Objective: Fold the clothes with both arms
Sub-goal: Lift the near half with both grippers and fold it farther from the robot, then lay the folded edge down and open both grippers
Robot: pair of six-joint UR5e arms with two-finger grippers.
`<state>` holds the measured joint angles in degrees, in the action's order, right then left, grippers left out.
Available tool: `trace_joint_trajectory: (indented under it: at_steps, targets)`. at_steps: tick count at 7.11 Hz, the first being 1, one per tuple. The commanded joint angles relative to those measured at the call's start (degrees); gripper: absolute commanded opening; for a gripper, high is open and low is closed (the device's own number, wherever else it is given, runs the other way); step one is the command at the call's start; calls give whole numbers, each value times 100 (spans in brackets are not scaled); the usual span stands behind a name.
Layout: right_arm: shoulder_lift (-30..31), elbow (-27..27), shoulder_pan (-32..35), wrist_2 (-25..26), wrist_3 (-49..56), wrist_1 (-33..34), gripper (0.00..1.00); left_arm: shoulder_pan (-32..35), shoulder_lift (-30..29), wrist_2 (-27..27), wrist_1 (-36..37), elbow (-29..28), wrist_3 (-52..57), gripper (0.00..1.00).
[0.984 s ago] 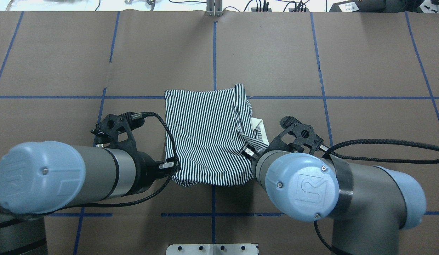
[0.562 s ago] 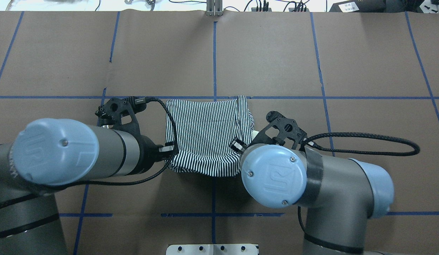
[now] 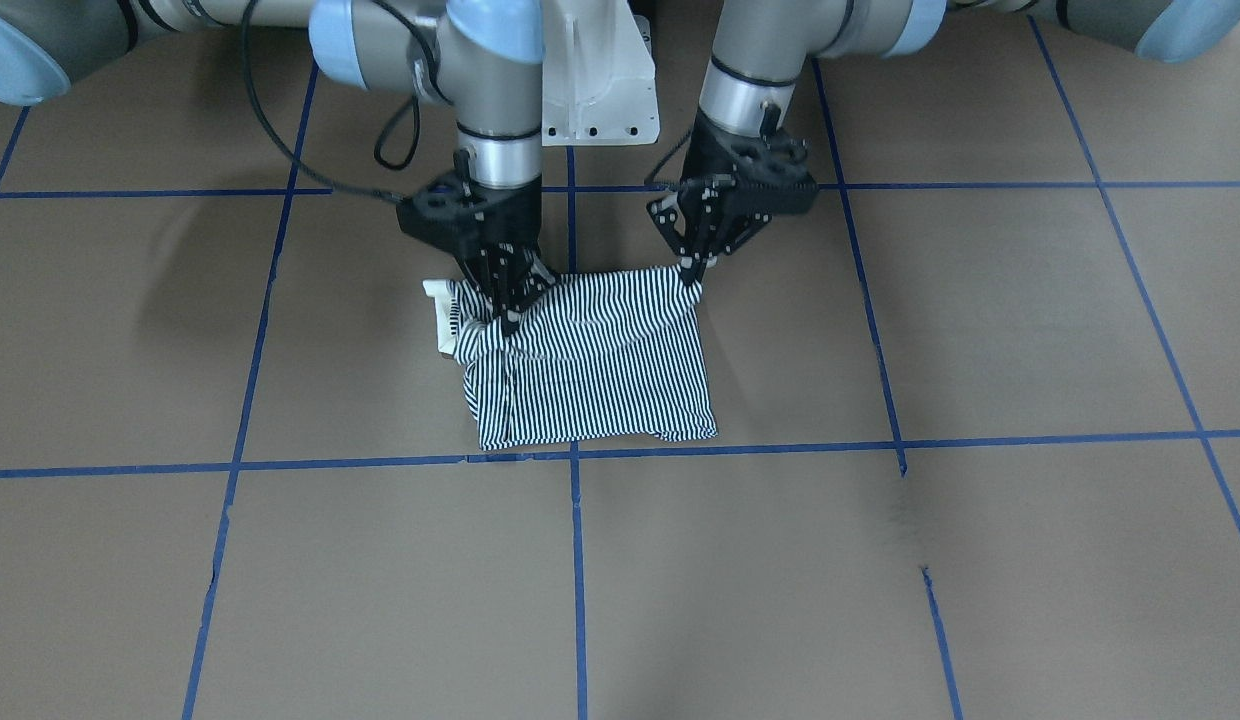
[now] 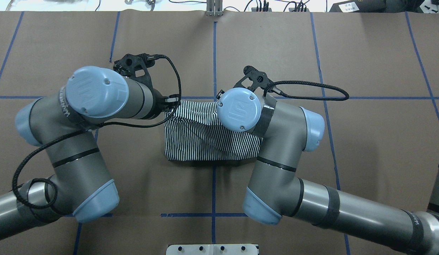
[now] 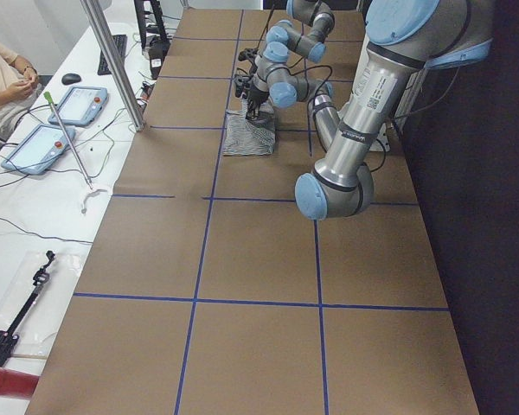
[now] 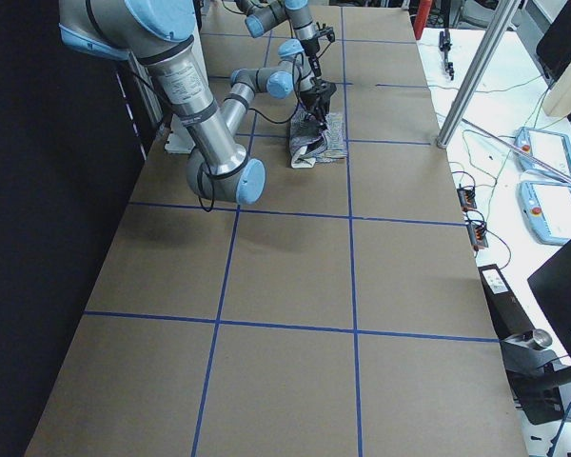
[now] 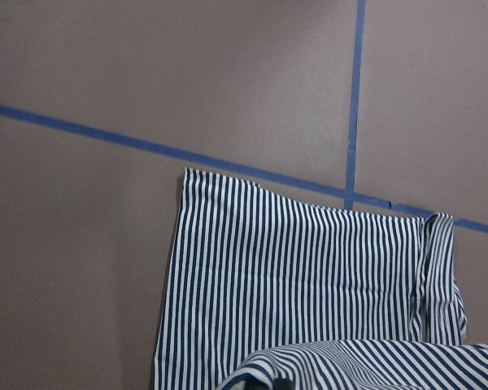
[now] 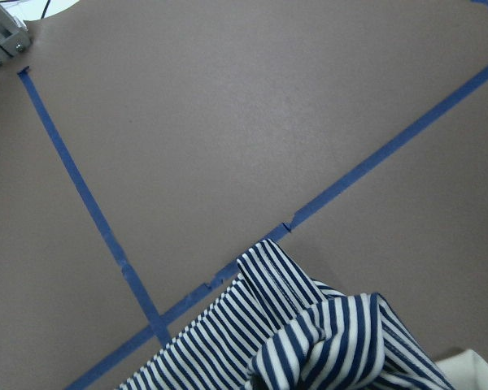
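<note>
both arms are carrying the striped polo shirt (image 3: pixel 600 380) into a fold over the brown table (image 3: pixel 880 560). the left claw (image 3: pixel 692 272) is pinching one corner of the lifted edge, its fingers together on the cloth. the right claw (image 3: pixel 504 318) is clamping a bunched handful at the other corner, and the cream collar (image 3: pixel 441 318) is poking out just beside it on its outer side. a second ago both claws were sitting high at the shirt's robot-side edge, with the garment lying long ahead of them. now they are riding well forward and lower, and in the overhead view the shirt's outline is shrinking to a much shorter depth, with a fresh crease forming behind the claws. the held edge is stretching between the two claws and is not yet laid down. ahead of and below the left claw, its wrist camera is showing the bottom layer lying flat, its far edge stopping just short of a blue tape line (image 7: pixel 146 146). the fold is looking well under way but unfinished: the claws are probably needing to travel on until the held edge is meeting that far edge, then lower and let go. the bunching under the right claw is threatening a lumpy side.
</note>
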<state>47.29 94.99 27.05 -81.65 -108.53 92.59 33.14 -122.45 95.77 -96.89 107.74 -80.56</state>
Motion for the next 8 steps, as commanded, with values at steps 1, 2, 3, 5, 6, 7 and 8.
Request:
trace_joint_trajectory:
  at_steps: [1, 2, 3, 5, 6, 7, 8]
  targets:
    - [-141, -796, 125, 0, 113, -599, 0, 167, -121, -5, -914, -1074, 189, 0]
    - [-158, -894, 134, 0, 148, -636, 0, 184, -139, -14, -1136, -1332, 242, 0]
    - [-211, -1017, 142, 0, 174, -645, 0, 184, -165, -14, -1208, -1473, 251, 0]
    - [-308, -1324, 142, 9, 296, -933, 0, 193, -227, -14, -1235, -1659, 382, 0]
    - [-308, -1334, 195, 0, 706, -953, 30, 202, -218, -14, -1296, -1659, 462, 0]
    - [-325, -1326, 221, -44, 1163, -962, 99, 228, -201, -14, -1297, -1651, 906, 99]
    - [-334, -1273, 274, -227, 1281, -936, 100, 402, -166, 29, -1297, -1572, 1389, 100]
